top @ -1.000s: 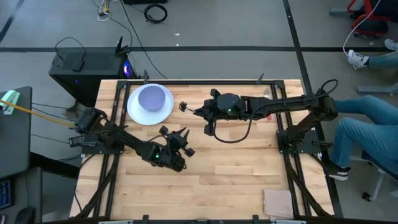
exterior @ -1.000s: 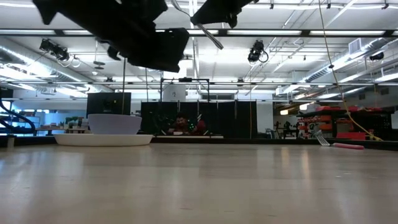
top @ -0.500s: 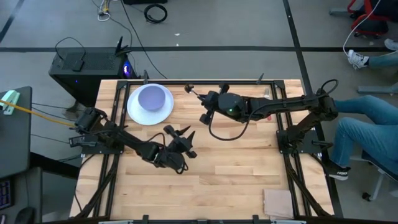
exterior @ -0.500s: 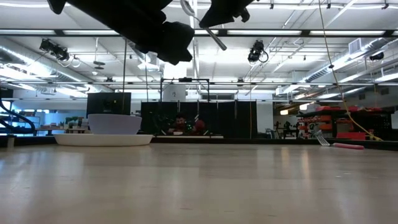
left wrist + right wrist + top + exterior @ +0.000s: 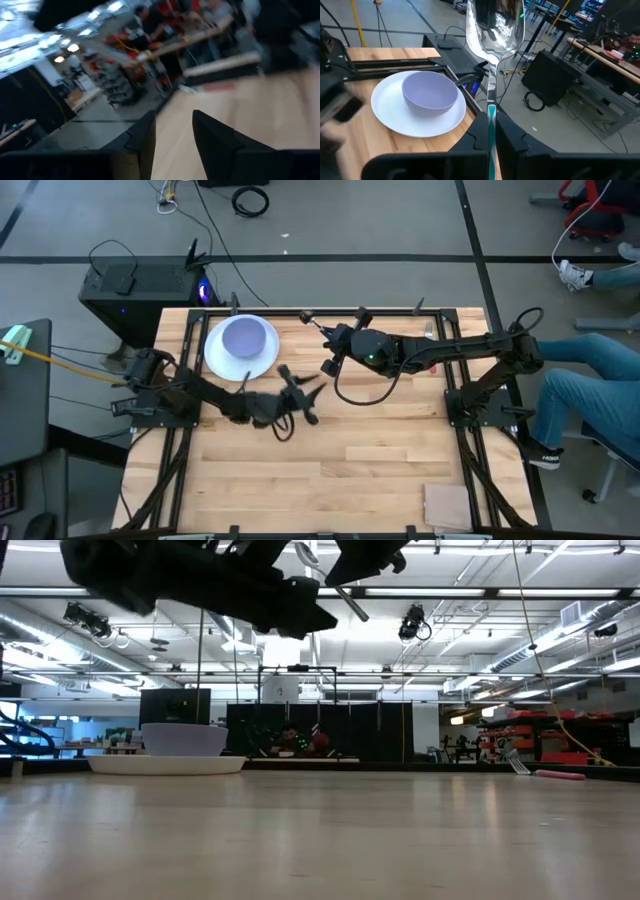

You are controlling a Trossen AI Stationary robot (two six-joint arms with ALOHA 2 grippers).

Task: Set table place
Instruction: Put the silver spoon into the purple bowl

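bowl on plate, spoon aloft

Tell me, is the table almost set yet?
Partly. Done: the bowl sits on the plate at the table's far left. In hand: the right tool grips the spoon, up in the air beside the plate. Left: laying the spoon down. The left tool is open and empty; the fork lies far off.

Left gripper raised mid-table, fingers apart, right gripper raised, fingers clamped
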